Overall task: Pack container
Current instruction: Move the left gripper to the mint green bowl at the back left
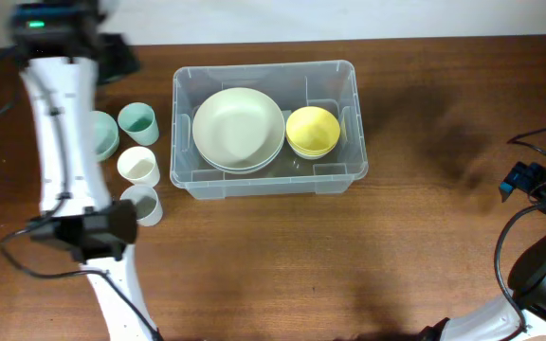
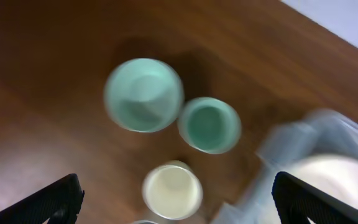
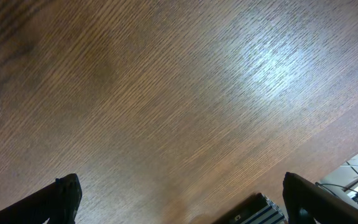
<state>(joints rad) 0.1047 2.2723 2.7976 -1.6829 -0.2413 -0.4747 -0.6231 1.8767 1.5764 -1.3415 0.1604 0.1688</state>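
The left gripper (image 2: 179,202) and right gripper (image 3: 194,202) gape empty; bowls (image 1: 238,128) sit in the container (image 1: 180,123), so the cups (image 1: 138,166) beside it likely come next.

Pale teal cup (image 2: 143,94), darker teal cup (image 2: 209,124), cream cup (image 2: 172,190) on wooden table (image 3: 166,93)

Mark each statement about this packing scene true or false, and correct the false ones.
1. The yellow bowl sits inside the container. True.
2. The cream cup is packed in the container. False: the cream cup stands on the table, outside the container.
3. The pale bowl is bigger than the yellow bowl. True.
4. The left hand grips a cup. False: the left hand is open and holds nothing.
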